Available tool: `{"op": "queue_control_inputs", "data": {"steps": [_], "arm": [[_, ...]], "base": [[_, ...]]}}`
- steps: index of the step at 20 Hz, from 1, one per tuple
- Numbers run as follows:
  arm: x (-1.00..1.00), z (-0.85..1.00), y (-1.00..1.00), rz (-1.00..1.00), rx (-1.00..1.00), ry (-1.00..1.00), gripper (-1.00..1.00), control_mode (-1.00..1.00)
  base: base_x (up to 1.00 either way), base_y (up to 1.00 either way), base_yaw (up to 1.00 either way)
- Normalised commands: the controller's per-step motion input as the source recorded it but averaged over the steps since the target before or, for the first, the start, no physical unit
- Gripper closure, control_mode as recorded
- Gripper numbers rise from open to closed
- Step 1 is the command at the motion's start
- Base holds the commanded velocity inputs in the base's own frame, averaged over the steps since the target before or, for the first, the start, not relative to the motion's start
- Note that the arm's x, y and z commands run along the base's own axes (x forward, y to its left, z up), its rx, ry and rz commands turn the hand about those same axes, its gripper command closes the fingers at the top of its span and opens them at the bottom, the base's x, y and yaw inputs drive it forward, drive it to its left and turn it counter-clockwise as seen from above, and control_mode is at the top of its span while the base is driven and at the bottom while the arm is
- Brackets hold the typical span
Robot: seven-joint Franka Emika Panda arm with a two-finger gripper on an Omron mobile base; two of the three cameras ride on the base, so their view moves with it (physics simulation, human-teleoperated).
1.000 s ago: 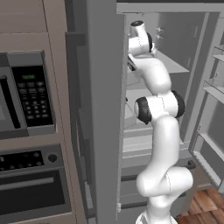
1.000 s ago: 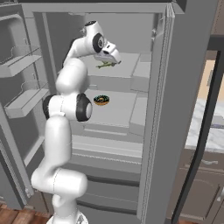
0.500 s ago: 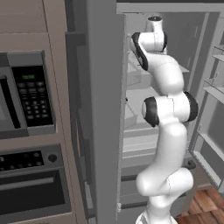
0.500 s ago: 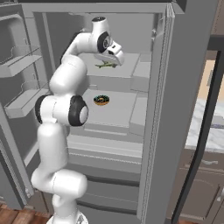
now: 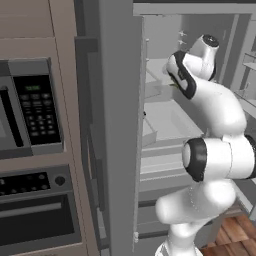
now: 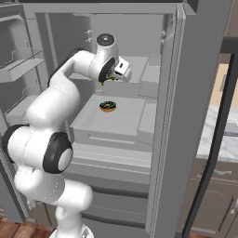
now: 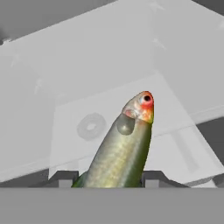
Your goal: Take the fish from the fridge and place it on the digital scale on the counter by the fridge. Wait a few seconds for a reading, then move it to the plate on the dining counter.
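Two dark fingertips (image 7: 65,177) of the gripper (image 7: 111,179) pinch the fish (image 7: 124,144) between them, its red-orange head pointing away, inside the fridge (image 6: 139,42).

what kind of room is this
A home kitchen, rendered: an open fridge with shelves, a microwave over an oven set in wood cabinets, and a marble counter beside the fridge.
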Motion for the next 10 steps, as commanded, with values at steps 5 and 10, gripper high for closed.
{"op": "queue_control_inputs", "data": {"steps": [5,10], "arm": [[-1.00,0.60,0.00,0.23,-0.05,0.00,1.00,-1.00],[-1.00,0.48,0.00,0.22,-0.10,0.02,1.00,-1.00]], "base": [[0.00,0.00,0.00],[0.00,0.00,0.00]]}}
